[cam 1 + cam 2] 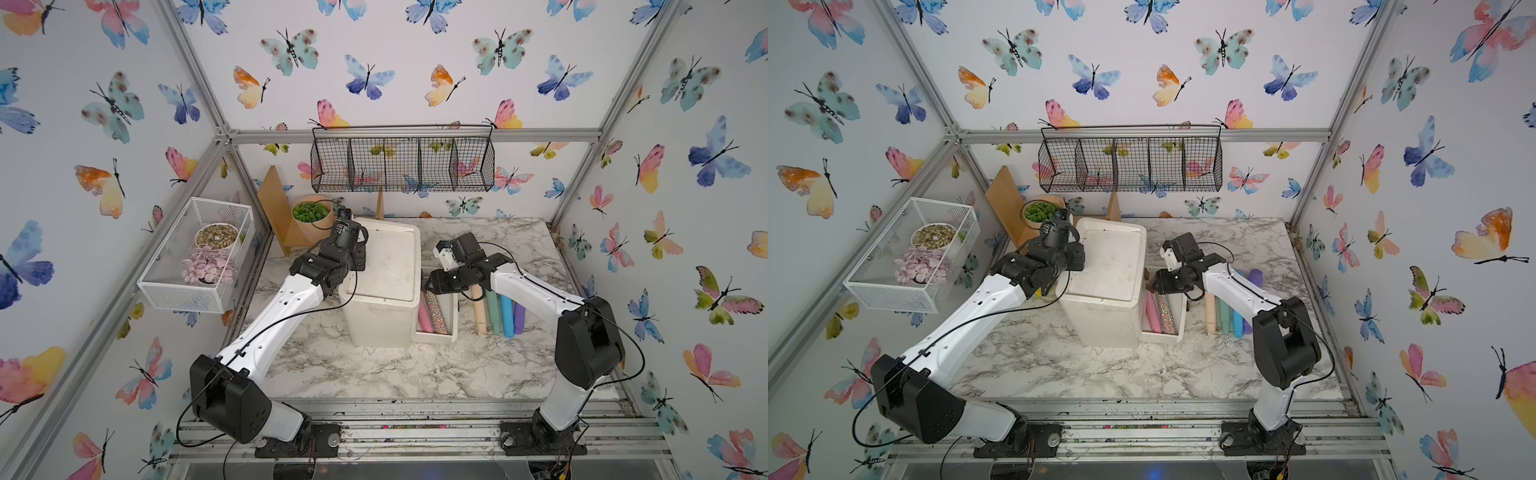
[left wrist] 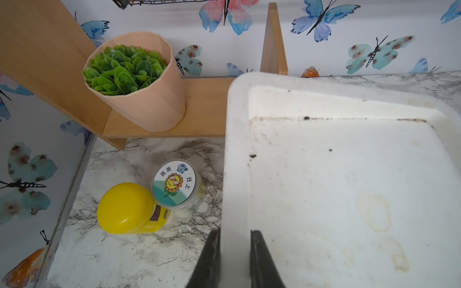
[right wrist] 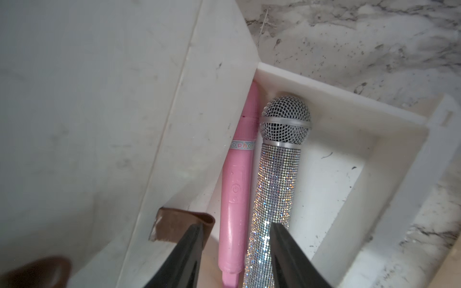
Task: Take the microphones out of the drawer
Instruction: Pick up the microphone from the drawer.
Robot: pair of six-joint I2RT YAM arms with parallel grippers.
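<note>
A white drawer unit (image 1: 386, 257) stands mid-table, its drawer (image 1: 434, 337) pulled out to the right. Two microphones lie side by side in the drawer: a pink microphone (image 3: 237, 174) against the unit's wall and a glittery silver microphone (image 3: 277, 174) with a mesh head. Both show in both top views, pink (image 1: 1152, 311) and glittery (image 1: 1167, 313). My right gripper (image 3: 237, 227) hangs open just above their handles, one finger outside each. My left gripper (image 2: 235, 232) is shut on the raised left rim of the unit's top (image 2: 349, 187).
A brown pull tab (image 3: 179, 224) lies by my right gripper's finger. Several coloured tubes (image 1: 498, 311) lie right of the drawer. A yellow container (image 2: 127, 209) and a labelled jar (image 2: 174, 184) stand left of the unit, with a potted plant (image 2: 129, 74) on a wooden stand behind.
</note>
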